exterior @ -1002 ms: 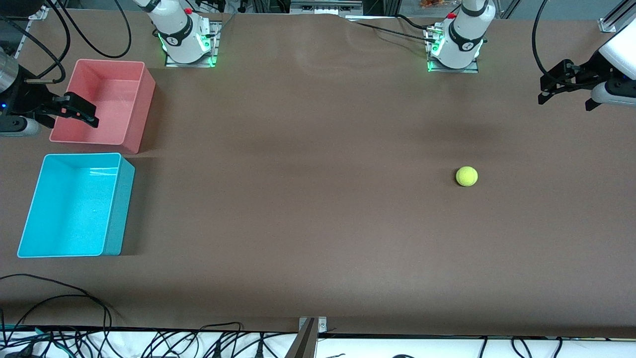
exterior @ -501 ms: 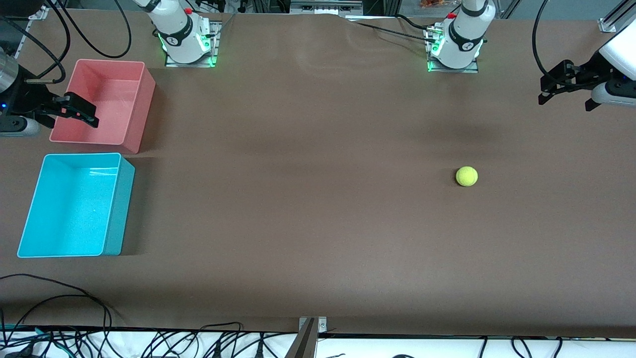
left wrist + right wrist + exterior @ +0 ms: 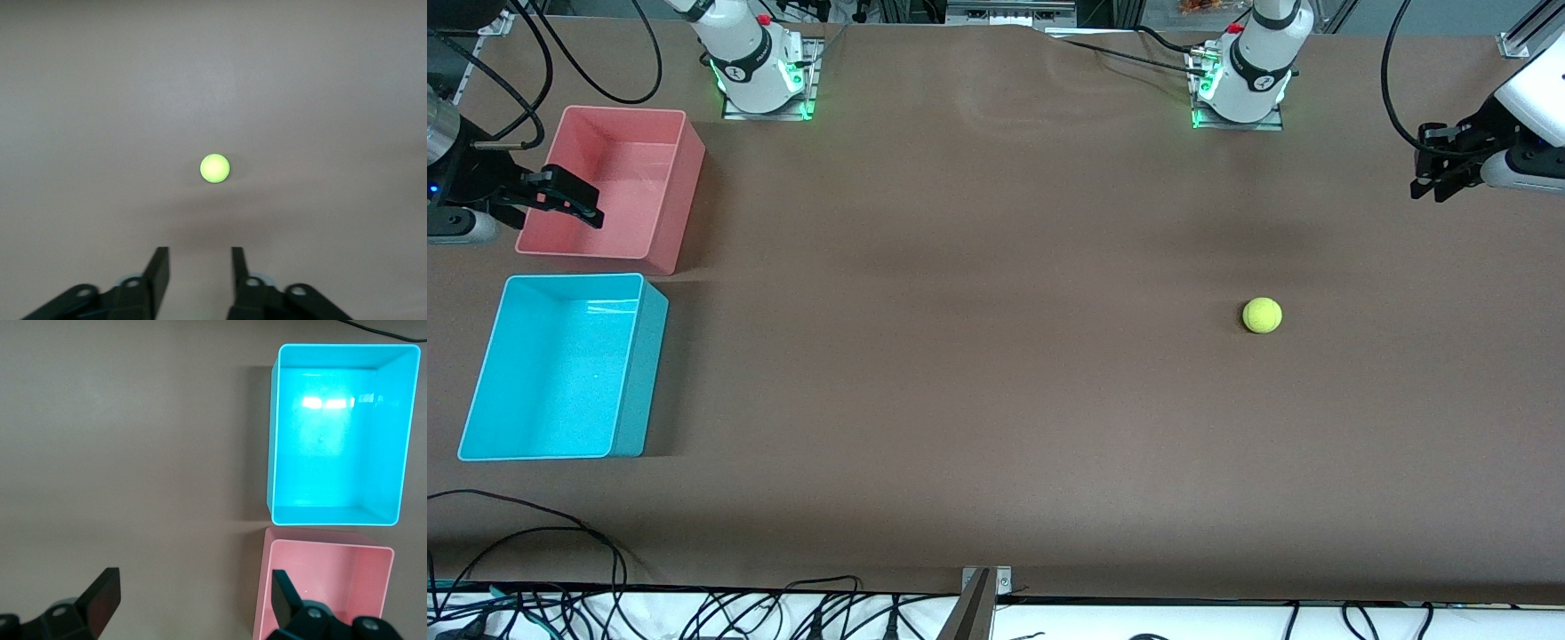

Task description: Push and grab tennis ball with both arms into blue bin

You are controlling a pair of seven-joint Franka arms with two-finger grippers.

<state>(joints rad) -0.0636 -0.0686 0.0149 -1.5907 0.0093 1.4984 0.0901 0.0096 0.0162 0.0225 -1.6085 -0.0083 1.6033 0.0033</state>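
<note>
While the left gripper [image 3: 1436,182] hangs in the air over the left arm's end of the table with its 2 fingers closing on nothing, the right gripper [image 3: 560,200] waits over the edge of the pink rectangular plastic tub [image 3: 660,191] with its fingers spread wide apart and empty; inward from the left gripper, the small fuzzy yellow-green tennis ball [image 3: 1263,315] sits alone on the brown table [image 3: 978,356], well apart from both grippers and toward the left arm's half; the left wrist view shows the ball [image 3: 215,168] straight ahead of the fingertips [image 3: 160,257], with bare table between; at the right arm's end stands the cyan-blue rectangular plastic bin [image 3: 631,373], empty, just beside the pink tub and nearer to the front camera. By my reading, nothing of the task is done yet: the ball is untouched and far from the bin; the push toward the right arm, the grab and the drop into the blue bin all remain.
</note>
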